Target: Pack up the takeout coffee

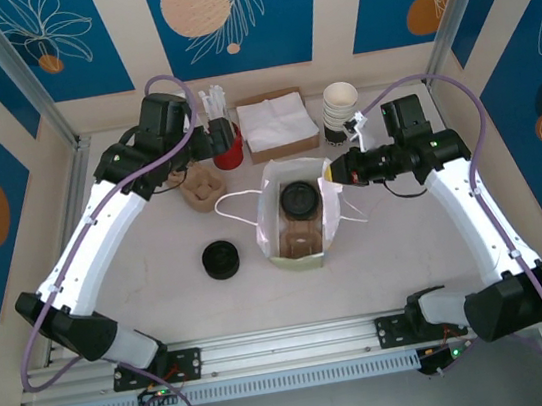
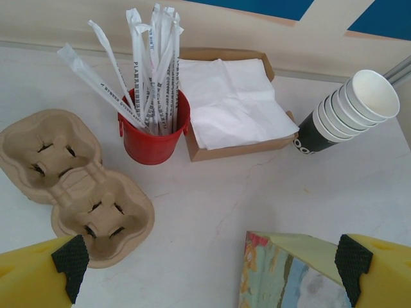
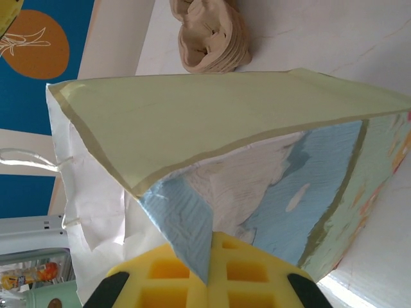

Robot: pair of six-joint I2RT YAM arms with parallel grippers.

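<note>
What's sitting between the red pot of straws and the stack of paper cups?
A brown cardboard tray holding white napkins; the left wrist view shows it best.

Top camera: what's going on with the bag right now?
The right gripper is shut on the rim of the paper bag. The takeout coffee sits inside the bag, black lid up. The left gripper hangs open and holds nothing, at the back of the table near the red straw cup.
</note>
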